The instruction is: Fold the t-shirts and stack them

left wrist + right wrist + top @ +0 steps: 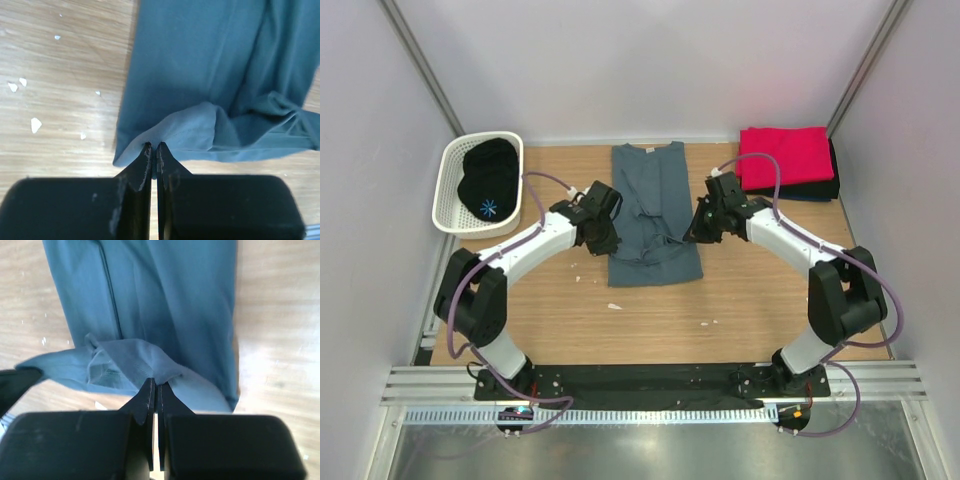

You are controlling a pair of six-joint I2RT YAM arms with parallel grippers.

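Wooden counter (740, 300), slate blue-grey t-shirt (650, 200) mid-counter, left tool (154, 148) and right tool (155, 385) clamped on its side edges, white basket (448, 205) holding black garment (490, 175) far-left corner, red t-shirt (785, 155) atop dark shirts (825, 188) far-right

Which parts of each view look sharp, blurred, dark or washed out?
Top external view: even soft light, sharp throughout, only faint shadows. Left wrist view: the left gripper is dark and soft-edged near the lens, the blue-grey t-shirt sharper. Right wrist view: the right gripper equally dark, the table pale and washed out.
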